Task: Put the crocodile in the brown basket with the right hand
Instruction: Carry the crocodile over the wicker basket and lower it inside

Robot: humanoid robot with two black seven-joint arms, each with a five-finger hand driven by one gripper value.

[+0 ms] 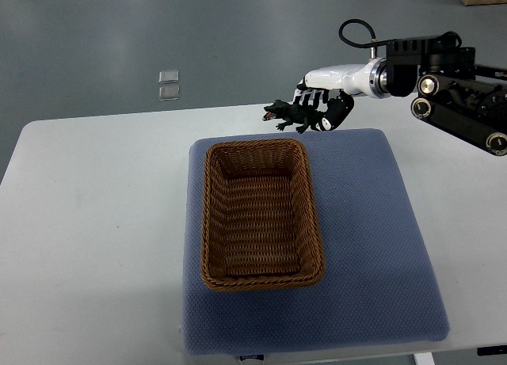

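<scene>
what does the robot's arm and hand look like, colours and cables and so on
Only the right arm shows. Its links are black, with round silver joint caps. A glossy white forearm shell runs from a silver ring to the right hand, whose fingers are black and white. A black cable loops above the wrist.

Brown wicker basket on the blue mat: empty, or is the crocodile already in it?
Empty: the brown wicker basket shows only bare weave inside. The dark green toy crocodile is in the right hand, beyond its far rim.

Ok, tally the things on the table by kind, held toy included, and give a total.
Toy crocodile, held in the right hand: 1
Brown wicker basket: 1
Blue cushion mat: 1
Total: 3
</scene>
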